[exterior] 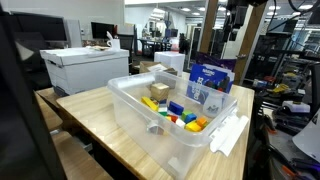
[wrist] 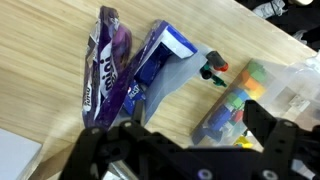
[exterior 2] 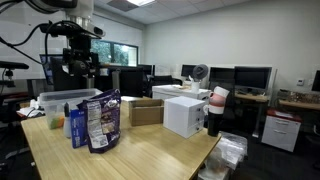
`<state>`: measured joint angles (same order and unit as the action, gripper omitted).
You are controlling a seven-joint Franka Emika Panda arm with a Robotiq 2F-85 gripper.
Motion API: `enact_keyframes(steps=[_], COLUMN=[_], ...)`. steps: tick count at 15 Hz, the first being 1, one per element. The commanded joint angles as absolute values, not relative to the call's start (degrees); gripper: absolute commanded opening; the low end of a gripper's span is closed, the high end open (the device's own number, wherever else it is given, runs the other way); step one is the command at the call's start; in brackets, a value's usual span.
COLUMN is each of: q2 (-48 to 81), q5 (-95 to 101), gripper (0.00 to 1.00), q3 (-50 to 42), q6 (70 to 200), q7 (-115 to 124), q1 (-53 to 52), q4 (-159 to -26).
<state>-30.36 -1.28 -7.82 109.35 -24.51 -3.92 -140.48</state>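
Note:
My gripper [wrist: 196,128] hangs open high above the wooden table [wrist: 185,30], holding nothing; it also shows as the gripper [exterior: 236,16] and the gripper [exterior 2: 80,56] in both exterior views. Below it in the wrist view lie a purple snack bag [wrist: 105,62] and a blue snack bag [wrist: 156,58], side by side. To their right stands a clear plastic bin [wrist: 292,82] holding several coloured blocks [wrist: 236,96]. In an exterior view the bin [exterior: 126,90] holds the blocks [exterior: 176,112], with the blue bag [exterior: 210,82] upright behind it.
A white latch handle is on the side of the bin near the table's edge. A white box [exterior: 85,68] sits on a neighbouring table. A cardboard box [exterior 2: 147,112], a white box [exterior 2: 185,116] and a pink cup [exterior 2: 218,98] stand past the bags [exterior 2: 100,120].

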Motion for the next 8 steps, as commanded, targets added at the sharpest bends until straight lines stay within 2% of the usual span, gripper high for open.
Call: enact_keyframes(steps=[1, 8], q2=[-30.56, -30.0], q5=[-0.09, -0.56], gripper=[1.0, 1.0], q3=[-7.21, -6.97], q6=[107.65, 106.51], q7=[-25.9, -24.65], q1=[-3.57, -3.55], q4=[-140.92, -140.42])
